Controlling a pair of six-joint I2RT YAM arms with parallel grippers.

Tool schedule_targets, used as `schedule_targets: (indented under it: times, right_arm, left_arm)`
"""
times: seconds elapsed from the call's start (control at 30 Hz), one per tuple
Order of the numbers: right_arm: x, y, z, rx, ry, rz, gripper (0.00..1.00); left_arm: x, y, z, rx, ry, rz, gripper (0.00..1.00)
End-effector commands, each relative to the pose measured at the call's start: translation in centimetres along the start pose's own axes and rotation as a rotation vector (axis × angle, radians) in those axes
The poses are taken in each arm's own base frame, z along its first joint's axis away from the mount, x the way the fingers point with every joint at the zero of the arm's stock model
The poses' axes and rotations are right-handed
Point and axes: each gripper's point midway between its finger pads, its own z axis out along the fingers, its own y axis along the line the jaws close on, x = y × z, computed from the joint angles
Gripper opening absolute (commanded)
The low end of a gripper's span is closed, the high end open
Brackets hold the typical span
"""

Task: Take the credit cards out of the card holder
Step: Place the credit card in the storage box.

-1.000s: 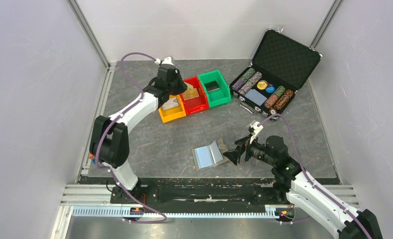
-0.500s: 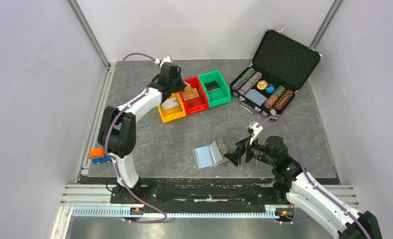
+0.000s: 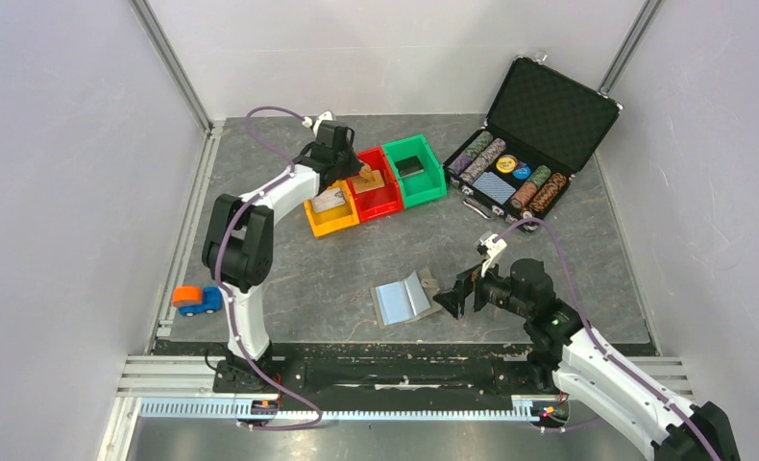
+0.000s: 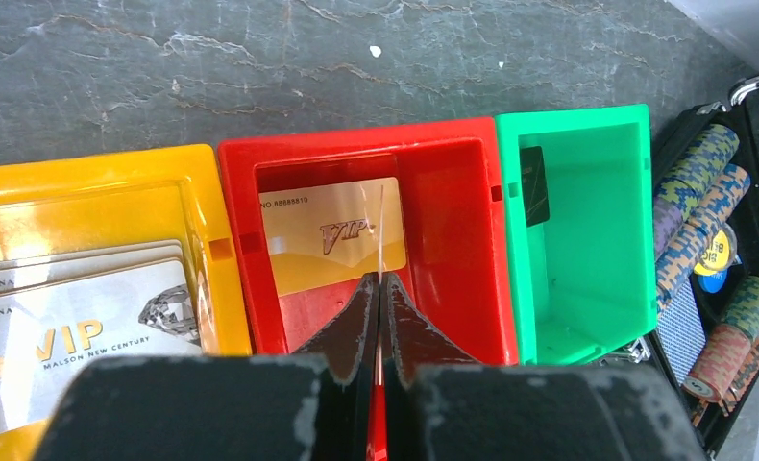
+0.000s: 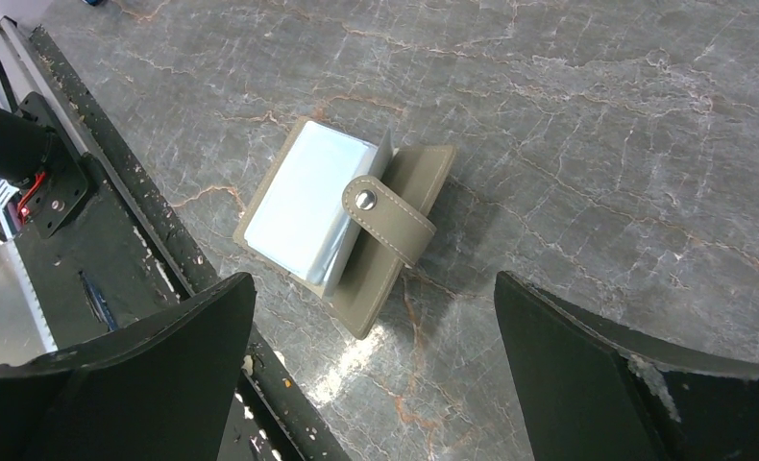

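Observation:
The card holder (image 3: 404, 298) lies open on the table with its light-blue sleeves up, and its grey strap (image 5: 390, 219) is folded over. My right gripper (image 3: 450, 300) hovers just right of it, wide open and empty, and its fingertips (image 5: 203, 327) frame the holder's near edge. My left gripper (image 4: 379, 280) hangs over the red bin (image 4: 452, 279), shut on a thin card (image 4: 381, 226) seen edge-on. A gold VIP card (image 4: 323, 235) lies in that bin. Silver VIP cards (image 4: 78, 322) fill the yellow bin (image 4: 97, 178), and a black card (image 4: 534, 187) rests in the green bin (image 4: 587, 279).
An open black poker chip case (image 3: 525, 144) stands at the back right, beside the green bin (image 3: 414, 173). A small orange and blue toy car (image 3: 193, 300) sits by the left rail. White walls close in both sides.
My left arm has swung its elbow to the right, uncovering the toy car. Its gripper has shifted slightly from the yellow bin toward the red bin. The right arm has barely moved.

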Motion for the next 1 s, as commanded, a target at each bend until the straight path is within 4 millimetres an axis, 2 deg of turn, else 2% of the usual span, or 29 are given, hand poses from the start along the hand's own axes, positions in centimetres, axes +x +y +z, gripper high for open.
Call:
schedule_targets:
  times: [0.0,0.63,0.97]
  right_arm:
    - [-2.6,0.0,-0.1,0.026,-0.052,-0.023,0.98]
    - [-2.3,-0.5,0.2,0.049,-0.035,-0.012,0.98]
    - [-2.4,-0.5,0.3,0.048,-0.034,-0.007,0.98]
  left_arm:
    - [-1.7,-0.5,0.4,-0.013,-0.053,-0.067,0.05]
    - [-1.1,-0.2,2.1,-0.032,-0.027,-0.061,0.12]
    - [-0.9,0.0,2.6,-0.043,-0.015,-0.029,0.22]
